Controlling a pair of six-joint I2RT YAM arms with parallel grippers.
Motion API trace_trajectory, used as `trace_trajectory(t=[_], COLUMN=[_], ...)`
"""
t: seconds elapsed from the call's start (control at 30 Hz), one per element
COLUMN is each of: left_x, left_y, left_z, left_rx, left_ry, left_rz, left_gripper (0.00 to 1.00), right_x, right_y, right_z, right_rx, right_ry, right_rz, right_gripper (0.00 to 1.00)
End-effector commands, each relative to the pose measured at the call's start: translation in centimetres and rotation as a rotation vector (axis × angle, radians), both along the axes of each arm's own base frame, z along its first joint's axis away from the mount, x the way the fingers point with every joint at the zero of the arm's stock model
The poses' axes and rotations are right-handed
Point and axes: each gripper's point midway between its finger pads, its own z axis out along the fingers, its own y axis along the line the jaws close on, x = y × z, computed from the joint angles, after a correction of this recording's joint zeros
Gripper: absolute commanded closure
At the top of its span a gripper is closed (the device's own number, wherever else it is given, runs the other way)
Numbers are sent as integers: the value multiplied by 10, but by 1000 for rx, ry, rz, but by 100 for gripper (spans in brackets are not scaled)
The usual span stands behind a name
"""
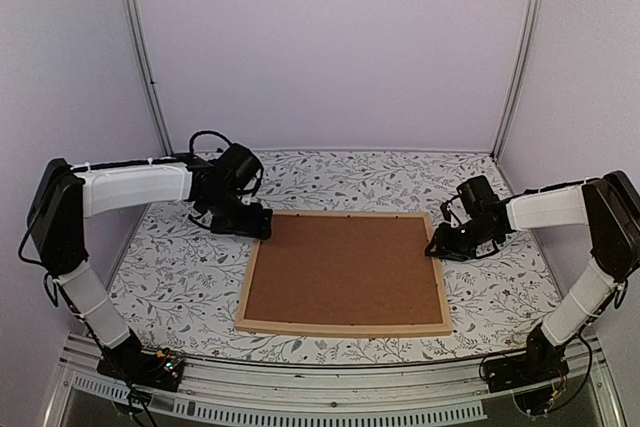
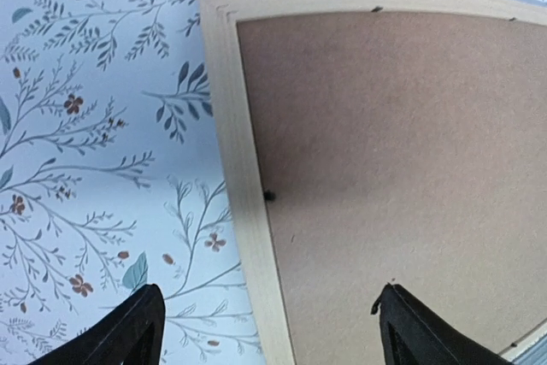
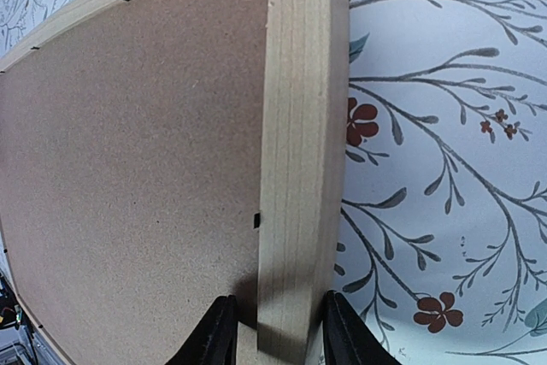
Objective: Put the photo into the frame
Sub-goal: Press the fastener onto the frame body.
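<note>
**Frame lies back-up, right pincer on its rail**

The frame [image 1: 343,328] lies flat, back up, in the middle of the counter [image 1: 165,277]. A brown board [image 1: 345,267] fills its opening. The photo shows in no view, and whether it sits under the board cannot be told.

The right pincer [image 1: 443,244] straddles the frame's right rail, with 1 finger [image 3: 218,335] on the board side and 1 on the outer side. The left pincer [image 1: 245,219] is spread wide over the far-left corner. Its 2 fingers [image 2: 128,335] straddle the left rail, seemingly without touching it.

As a judgement, the frame looks like light, stiff wood, thin enough to pinch across a rail. Held at the middle of 1 rail it would likely tip, so opposite rails suit better. The board looks thin and rigid and probably needs lifting at an edge. A paper print would be limp and easy to crease, so it is best taken by an edge.

The overhead view shows the whole frame and both arms at opposite sides, but not finger contact. The right wrist view shows a gap between the board-side finger and the rail and small dark tabs [image 3: 256,221] at the board's edge. The left wrist view shows the rail running between the spread fingers.
</note>
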Motion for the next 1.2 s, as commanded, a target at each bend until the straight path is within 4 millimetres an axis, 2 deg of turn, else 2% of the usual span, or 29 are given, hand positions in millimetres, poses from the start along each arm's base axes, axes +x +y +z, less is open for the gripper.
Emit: trace_trajectory(t=[0.0, 0.2, 0.43, 0.67, 0.73, 0.8, 1.17], left_x=[-34, -81, -108, -115, -115, -116, -120], left_y=[16, 34, 44, 49, 47, 45, 51], left_z=[-7, -25, -37, -45, -47, -48, -54], left_rx=[-21, -47, -44, -21, -23, -27, 5], left_ry=[94, 192, 242, 259, 263, 266, 273], left_rz=[-26, -1, 27, 25, 19, 14, 27], left_gripper=[11, 11, 11, 11, 5, 2, 2], right_x=[-11, -11, -11, -13, -13, -13, -15], right_y=[-1, 0, 0, 0, 0, 0, -1], right_z=[-16, -17, -19, -23, -24, -25, -25], right_rx=[-17, -14, -18, -17, -19, -16, -15], right_ry=[43, 48, 54, 62, 64, 66, 67], right_rz=[16, 19, 21, 20, 20, 19, 18], right_gripper=[64, 64, 64, 64, 64, 64, 64])
